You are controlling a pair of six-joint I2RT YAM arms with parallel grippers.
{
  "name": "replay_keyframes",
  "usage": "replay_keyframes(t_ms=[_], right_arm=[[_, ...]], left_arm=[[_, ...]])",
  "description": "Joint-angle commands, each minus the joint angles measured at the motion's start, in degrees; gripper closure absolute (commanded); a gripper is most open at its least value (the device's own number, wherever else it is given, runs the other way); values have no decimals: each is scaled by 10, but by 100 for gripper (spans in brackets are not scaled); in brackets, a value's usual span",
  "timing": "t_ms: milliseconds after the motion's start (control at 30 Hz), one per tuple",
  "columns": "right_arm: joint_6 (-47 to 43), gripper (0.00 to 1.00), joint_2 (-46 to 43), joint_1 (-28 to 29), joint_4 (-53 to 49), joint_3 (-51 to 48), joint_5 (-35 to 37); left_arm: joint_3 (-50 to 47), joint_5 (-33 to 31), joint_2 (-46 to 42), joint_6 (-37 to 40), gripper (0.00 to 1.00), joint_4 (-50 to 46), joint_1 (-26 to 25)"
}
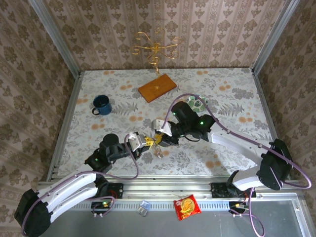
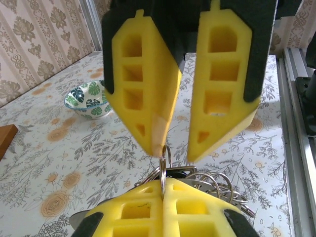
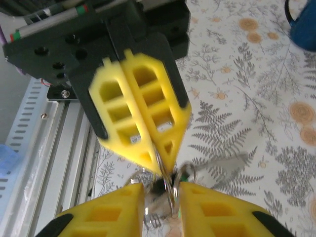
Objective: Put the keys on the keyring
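While the left gripper [image 2: 162, 187] pinches the keyring [image 2: 162, 168], the right gripper [image 2: 178, 154] stands spread; print on the near red packet [image 1: 187, 207] is too small to read

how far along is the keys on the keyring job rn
Done: the keyring is lifted off the table, pinched in the left gripper's shut fingers. In hand: the right gripper is at the ring with its fingers apart; a green bit, probably the green key's head, shows beside the ring. Left: too blurred to tell whether either key is threaded on, so that step isn't confirmed.
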Motion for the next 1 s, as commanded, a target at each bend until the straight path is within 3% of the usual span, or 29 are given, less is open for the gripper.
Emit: replay_keyframes(t_ms=[0, 267, 500, 767, 900, 967], right_arm=[[44, 72, -29, -9, 52, -28, -36], [67, 73, -23, -8, 78, -44, -42], [57, 85, -13, -6, 61, -41, -29], [55, 75, -10, 0, 72, -39, 5], [50, 76, -8, 3, 73, -35, 5], [45, 81, -7, 5, 66, -32, 3]], left_arm=[[-10, -1, -13, -10, 100, 38, -2], [-19, 3, -15, -19, 100, 57, -1], [-22, 2, -15, -23, 100, 68, -2], [-23, 5, -13, -24, 100, 71, -1], [-24, 6, -13, -24, 100, 73, -2], [-24, 7, -14, -24, 100, 73, -2]])
